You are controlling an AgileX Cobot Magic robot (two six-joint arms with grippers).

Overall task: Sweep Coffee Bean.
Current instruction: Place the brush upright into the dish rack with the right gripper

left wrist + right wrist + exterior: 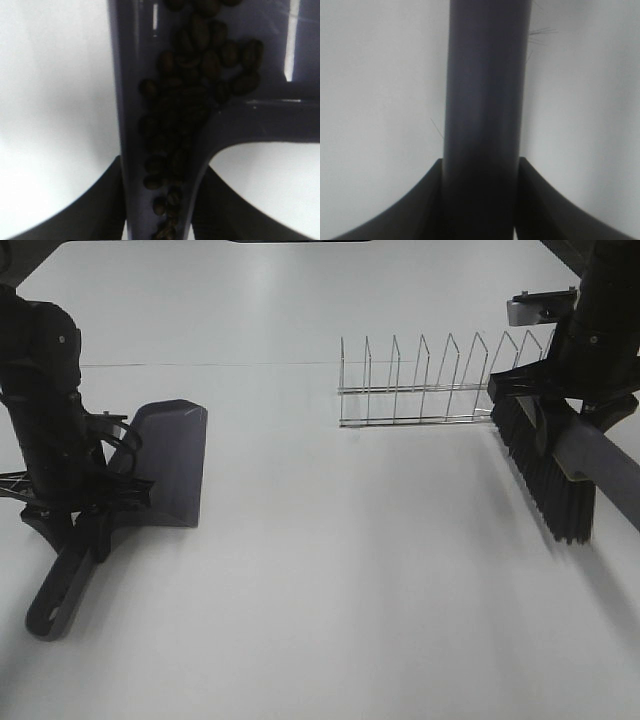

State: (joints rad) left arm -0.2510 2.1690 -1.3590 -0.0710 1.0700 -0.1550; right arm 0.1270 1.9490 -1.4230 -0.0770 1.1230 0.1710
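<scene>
The purple dustpan (170, 462) lies on the white table at the left, its handle (62, 590) pointing toward the front. My left gripper (85, 510) is shut on the handle near the scoop. In the left wrist view the coffee beans (187, 105) lie heaped inside the dustpan's channel (127, 100) between my fingers (107, 200). No beans show on the table in the exterior view. My right gripper (585, 405) is shut on the grey handle (485, 115) of the brush, whose black bristles (545, 475) hang at the right, close to the table.
A wire dish rack (435, 385) stands at the back right, its right end beside the brush. The white table (350, 570) spreads between dustpan and brush.
</scene>
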